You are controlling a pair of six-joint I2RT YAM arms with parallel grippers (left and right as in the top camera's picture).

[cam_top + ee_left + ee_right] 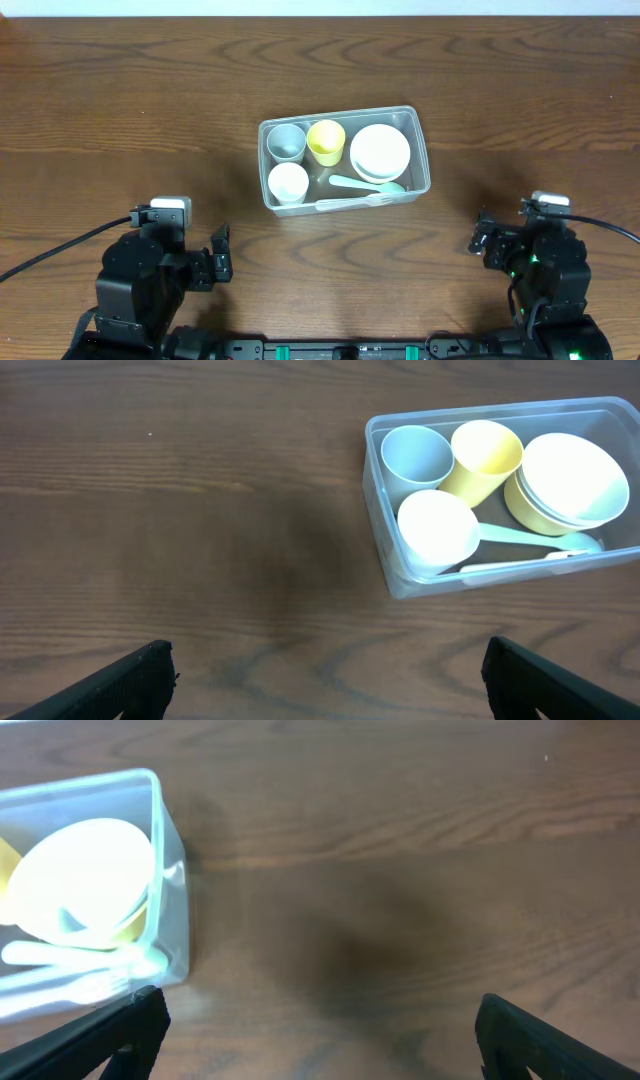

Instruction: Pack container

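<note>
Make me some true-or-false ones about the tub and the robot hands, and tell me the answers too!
1. The yellow cup is inside the container. True.
2. The left gripper holds the spoon. False: it is open and empty; the spoon lies in the container.
3. The white cup is in the container. True.
4. The bowls sit outside the container. False: they are stacked inside it.
5. The right gripper is open. True.

Overhead looks straight down; both low wrist views face forward, sharing the container [340, 114]
</note>
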